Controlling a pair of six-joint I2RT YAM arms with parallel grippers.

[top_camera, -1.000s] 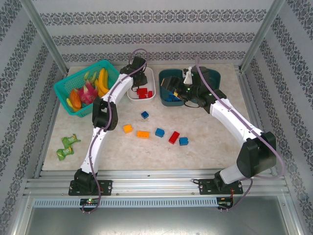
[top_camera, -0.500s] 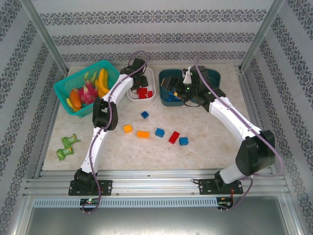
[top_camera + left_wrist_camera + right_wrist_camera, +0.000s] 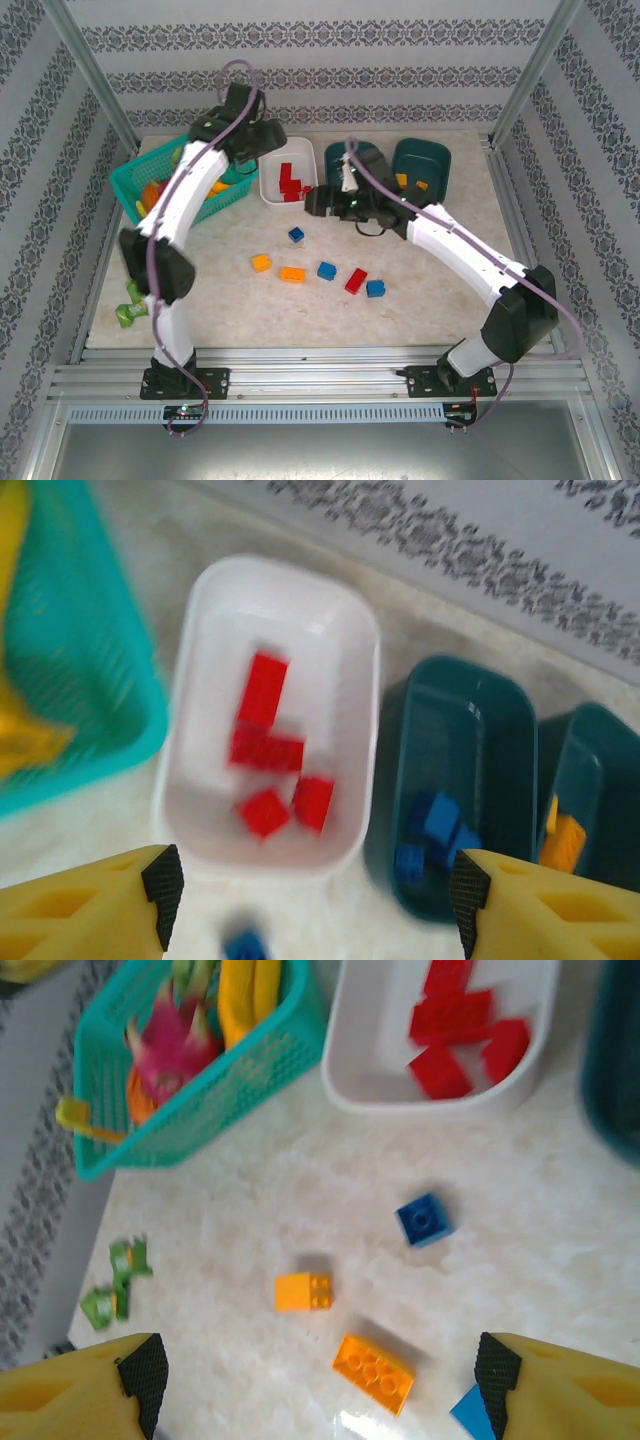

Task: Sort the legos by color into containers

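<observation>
My left gripper [image 3: 268,143] hangs open and empty above the white tub [image 3: 270,180]; in its wrist view the left gripper [image 3: 313,910] looks down on several red legos [image 3: 268,752] in the white tub [image 3: 200,620]. The near teal tub [image 3: 505,730] holds blue legos [image 3: 432,830], the far teal tub [image 3: 600,770] two orange ones [image 3: 565,837]. My right gripper [image 3: 309,200] is open and empty in front of the white tub. Below the right gripper [image 3: 320,1380] lie loose legos: two orange [image 3: 303,1291] [image 3: 375,1372], a dark blue [image 3: 424,1219] and a blue [image 3: 470,1412]. A red lego [image 3: 355,280] lies nearer.
The turquoise mesh basket [image 3: 135,190] with toy fruit stands left of the white tub, partly under my left arm. Green crumpled wrappers [image 3: 128,312] lie at the left front. Metal frame posts and patterned walls close in the table.
The left arm has lifted off the white tub and swung back and left. The right gripper has left the teal tub and moved left, in front of the white tub.
</observation>
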